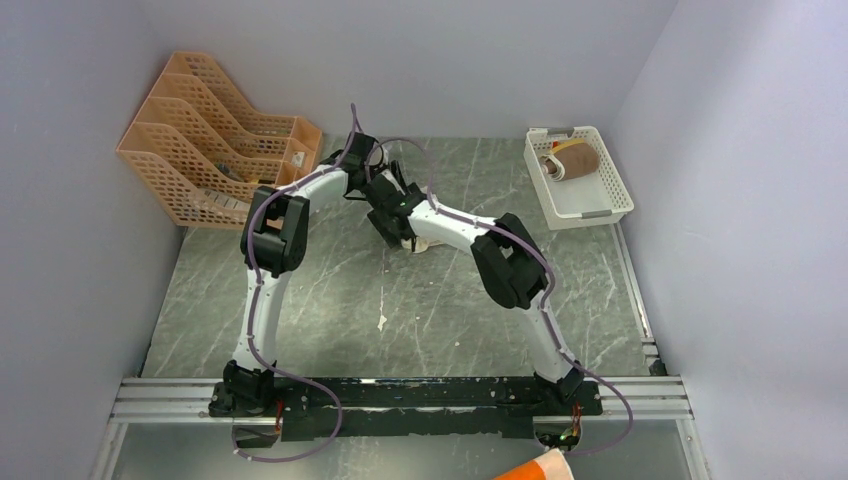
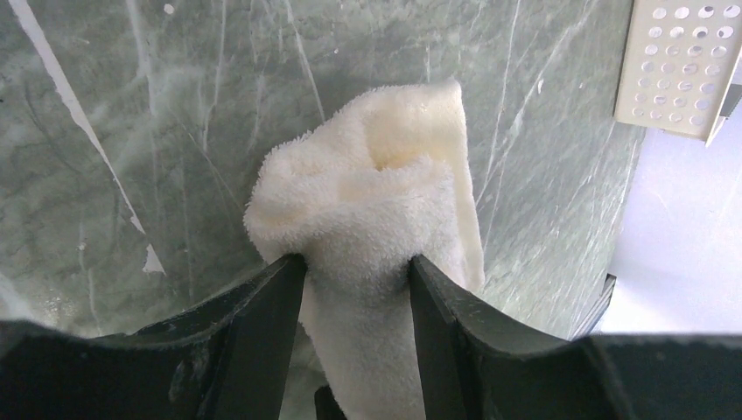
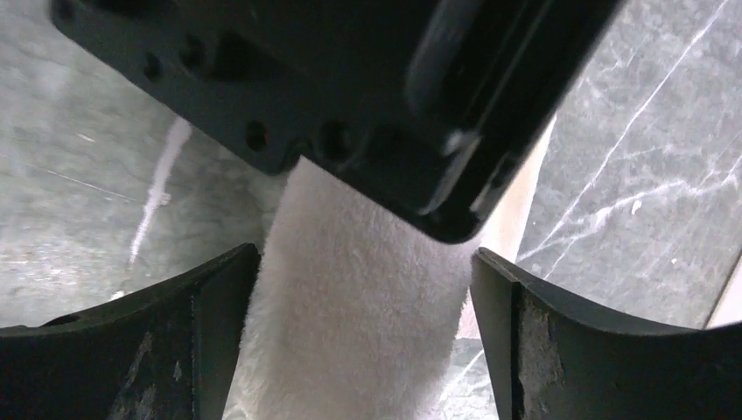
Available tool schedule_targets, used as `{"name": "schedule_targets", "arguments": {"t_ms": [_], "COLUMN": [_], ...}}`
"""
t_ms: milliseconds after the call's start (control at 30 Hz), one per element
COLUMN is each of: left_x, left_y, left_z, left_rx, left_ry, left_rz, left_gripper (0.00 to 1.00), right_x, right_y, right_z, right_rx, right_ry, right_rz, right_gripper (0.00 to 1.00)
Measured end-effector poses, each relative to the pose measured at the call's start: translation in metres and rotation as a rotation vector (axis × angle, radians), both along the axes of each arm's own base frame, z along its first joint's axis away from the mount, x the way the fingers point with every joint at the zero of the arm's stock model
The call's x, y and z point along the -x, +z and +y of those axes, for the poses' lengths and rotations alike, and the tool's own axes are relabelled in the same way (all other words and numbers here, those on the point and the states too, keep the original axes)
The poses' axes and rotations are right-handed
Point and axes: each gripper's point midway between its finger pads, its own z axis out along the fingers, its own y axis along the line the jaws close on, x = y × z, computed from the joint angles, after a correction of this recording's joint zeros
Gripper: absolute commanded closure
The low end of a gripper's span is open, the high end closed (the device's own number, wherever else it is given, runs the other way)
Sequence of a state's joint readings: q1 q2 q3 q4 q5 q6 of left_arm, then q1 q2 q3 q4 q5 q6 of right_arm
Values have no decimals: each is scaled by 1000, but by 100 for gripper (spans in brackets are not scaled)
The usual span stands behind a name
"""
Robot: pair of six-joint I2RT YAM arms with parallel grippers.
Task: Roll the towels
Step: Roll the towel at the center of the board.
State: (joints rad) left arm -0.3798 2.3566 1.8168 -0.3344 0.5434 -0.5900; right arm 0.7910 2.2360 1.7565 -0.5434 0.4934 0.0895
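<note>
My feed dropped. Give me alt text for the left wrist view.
The left gripper pinches a cream towel, loosely rolled, lying on the grey-green marbled table. A corner of the white perforated basket shows at upper right.

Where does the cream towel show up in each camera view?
Top external: towel is a pale scrap at mid-table, mostly hidden.
Left wrist: towel fills the centre, rolled, pinched by the left gripper.
Right wrist: towel is at lower centre, inside the open right gripper.
Shared landmark: the grey marbled table.
</note>
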Motion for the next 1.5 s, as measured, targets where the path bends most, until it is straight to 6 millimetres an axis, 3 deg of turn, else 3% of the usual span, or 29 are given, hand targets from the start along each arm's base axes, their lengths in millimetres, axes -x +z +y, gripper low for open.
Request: {"name": "schedule_targets", "arguments": {"t_ms": [233,333,367,433,567,700,833,967,1100,1300,1333,1367,1500], "left_x": [-1,-4,-4,-4,-12,-18,-18,-10,1,-1,-3,-5,-11], "left_y": [-1,-1,-1,-2,13,23,33,38,42,27,23,19,7], "left_z": [1,6,8,14,46,78,76,46,15,-19,-22,-25,-31], "left_rx": [-1,1,3,9,39,46,63,82,104,110,106,100,83], "left_ry": [3,12,16,27,106,188,194,147,96,49,46,43,42], "left_rz": [6,7,9,14,4,-11,-42,-62,-76,-76,-76,-75,-72], "left_gripper": [39,36,4,4,4,5,5,4,5,5,5,4,5], "right_x": [3,7,9,13,15,1,-7,-10,-3,5,5,5,1], "right_y": [-11,-14,-14,-14,-2,16,18,10,-10,-6,-4,-1,7], "right_z": [-9,-10,-11,-13,-23,-32,-41,-51,-49,-40,-39,-37,-34], "right_rx": [30,1,-17,-71,-257,-509,-805,-1054,-1163,-1196,-1184,-1165,-1020], "right_ry": [-27,-24,-22,-13,-1,1,6,-12,-19,27,36,46,70], "right_rz": [-14,-19,-15,-2,48,88,189,311,432,484,482,477,395], "right_gripper": [35,52,58,66,69,68,68,64,58,26,19,3,0]}}
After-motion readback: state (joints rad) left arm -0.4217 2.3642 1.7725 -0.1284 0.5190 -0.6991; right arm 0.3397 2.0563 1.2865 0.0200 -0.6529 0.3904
